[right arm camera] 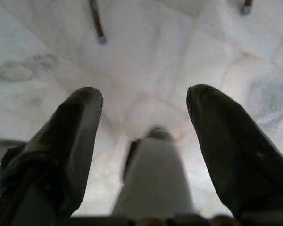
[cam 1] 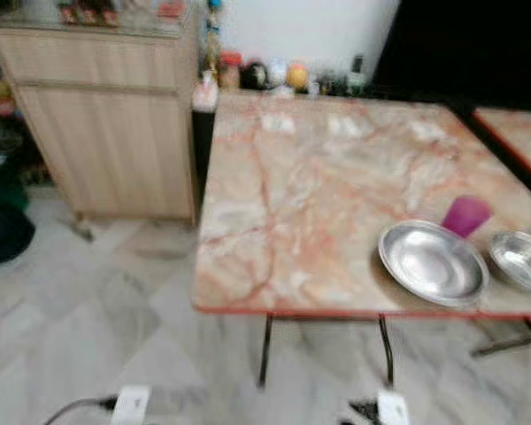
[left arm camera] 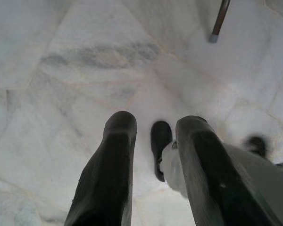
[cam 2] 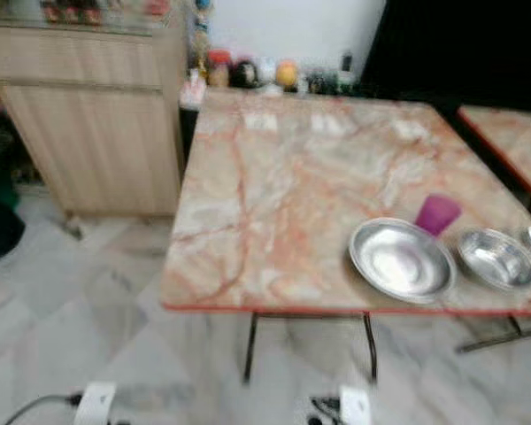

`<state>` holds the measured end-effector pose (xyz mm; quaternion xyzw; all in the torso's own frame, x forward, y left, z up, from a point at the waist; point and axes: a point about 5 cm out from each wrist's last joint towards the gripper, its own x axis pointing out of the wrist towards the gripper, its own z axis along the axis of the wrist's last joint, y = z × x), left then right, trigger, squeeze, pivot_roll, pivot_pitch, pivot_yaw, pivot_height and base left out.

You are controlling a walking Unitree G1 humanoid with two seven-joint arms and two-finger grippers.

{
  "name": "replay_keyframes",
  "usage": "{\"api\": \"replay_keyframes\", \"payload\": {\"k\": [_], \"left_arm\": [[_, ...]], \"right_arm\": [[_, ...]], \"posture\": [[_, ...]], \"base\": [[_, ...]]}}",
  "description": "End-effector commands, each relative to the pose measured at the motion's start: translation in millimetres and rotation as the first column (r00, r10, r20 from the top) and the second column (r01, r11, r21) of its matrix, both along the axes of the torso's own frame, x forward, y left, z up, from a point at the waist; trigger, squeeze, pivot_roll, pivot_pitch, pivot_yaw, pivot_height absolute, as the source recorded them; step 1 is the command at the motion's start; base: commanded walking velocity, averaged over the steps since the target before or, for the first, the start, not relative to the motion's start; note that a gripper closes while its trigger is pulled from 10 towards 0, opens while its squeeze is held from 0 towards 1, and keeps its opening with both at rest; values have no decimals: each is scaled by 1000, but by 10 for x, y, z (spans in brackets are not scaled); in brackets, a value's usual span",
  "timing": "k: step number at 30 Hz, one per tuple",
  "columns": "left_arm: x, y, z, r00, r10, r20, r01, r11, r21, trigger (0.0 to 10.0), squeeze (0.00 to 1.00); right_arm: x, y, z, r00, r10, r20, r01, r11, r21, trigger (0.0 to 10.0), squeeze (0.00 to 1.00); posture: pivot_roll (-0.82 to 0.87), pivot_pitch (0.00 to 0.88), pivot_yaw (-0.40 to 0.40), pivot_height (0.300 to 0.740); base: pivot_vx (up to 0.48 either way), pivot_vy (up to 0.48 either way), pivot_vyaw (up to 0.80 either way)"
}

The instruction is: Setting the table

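Steel plate (cam 1: 433, 262), steel bowl (cam 1: 520, 259) and purple cup (cam 1: 465, 215) crowd the marble table's (cam 1: 292, 195) front right edge. Left gripper (left arm camera: 153, 141) and right gripper (right arm camera: 144, 110) hang spread, empty, over floor (cam 1: 88, 310).

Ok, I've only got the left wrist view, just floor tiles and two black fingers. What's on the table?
Observer: A large steel plate near the front edge, toward the robot's right.
Operator: Anything beside it?
Observer: A smaller steel bowl to its right, and a pink cup just behind the plate.
Operator: And the right gripper, is it busy?
Observer: No. The right gripper hangs over the floor, open and empty, like the left gripper.
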<state>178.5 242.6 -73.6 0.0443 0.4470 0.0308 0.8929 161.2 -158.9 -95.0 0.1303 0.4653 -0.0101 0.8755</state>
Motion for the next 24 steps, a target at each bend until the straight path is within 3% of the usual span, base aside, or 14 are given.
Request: {"api": "replay_keyframes", "payload": {"k": [1,20,24], "left_arm": [[-5,-73,-24,1000,2,-8,-2,1000,-22,10000,0],[-49,-73,-44,1000,12,-15,-13,999,-33,10000,0],[-61,-76,-50,1000,16,-18,-16,999,-35,10000,0]], "right_arm": [[-49,-106,-15,1000,-15,-17,14,1000,-24,10000,0],[-38,-123,-5,1000,16,0,-16,999,-45,10000,0],[-39,-128,-6,1000,22,-3,-22,998,-53,10000,0]], "posture": [[157,26,-87,740],[153,37,-92,740],[154,37,-93,740]], "base": [[0,0,0],[0,0,0],[0,0,700]]}}
